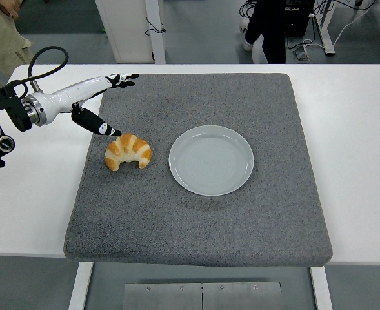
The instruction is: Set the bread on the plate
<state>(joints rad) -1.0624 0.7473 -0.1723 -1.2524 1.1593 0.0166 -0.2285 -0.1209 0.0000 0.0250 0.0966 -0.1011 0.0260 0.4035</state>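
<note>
A golden croissant (129,152) lies on the grey mat (202,219), left of an empty pale plate (211,159). My left hand (106,103) reaches in from the left, just above and left of the croissant. Its fingers are spread and hold nothing. The thumb tip (114,132) is close to the croissant's upper left edge; I cannot tell if it touches. The other fingers (126,77) reach over the mat's far left corner. The right arm is out of view.
The white table (357,142) extends around the mat. A person in khaki stands at the top left (2,39), and another person's dark legs (267,29) show at the top behind the table.
</note>
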